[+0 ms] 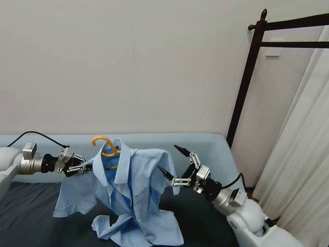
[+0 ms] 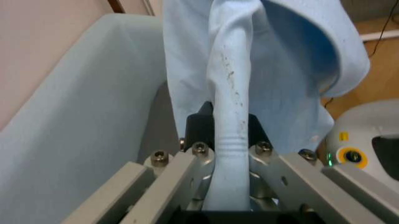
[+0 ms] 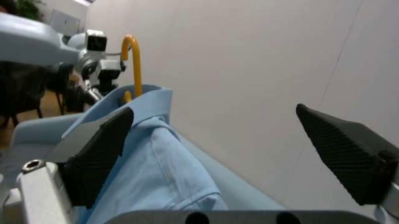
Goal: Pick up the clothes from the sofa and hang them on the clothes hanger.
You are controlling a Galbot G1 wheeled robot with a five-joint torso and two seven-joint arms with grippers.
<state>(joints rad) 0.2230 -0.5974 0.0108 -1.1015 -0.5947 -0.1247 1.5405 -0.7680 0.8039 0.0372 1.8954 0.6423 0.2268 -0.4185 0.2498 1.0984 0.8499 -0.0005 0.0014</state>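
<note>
The light-blue cotton shirt [image 1: 131, 190], on an orange plastic hanger [image 1: 105, 144], is pinched at one shoulder by the left gripper [image 1: 82, 165]. The right gripper [image 1: 168, 158] is spread wide beside the other shoulder, which should be clamped squarely, hanger included.

The shirt [image 1: 131, 195] at lower centre was plain light blue, on a hanger [image 1: 105, 144] with an orange-yellow hook. The sofa [image 1: 205, 146] had a pale blue back and a dark charcoal seat. At upper right the clothes rack [image 1: 245, 85] was dark brown, and the curtain [image 1: 303, 170] white. The right claw [image 1: 168, 158] had black cross-hatched pads [image 3: 100, 154].
</note>
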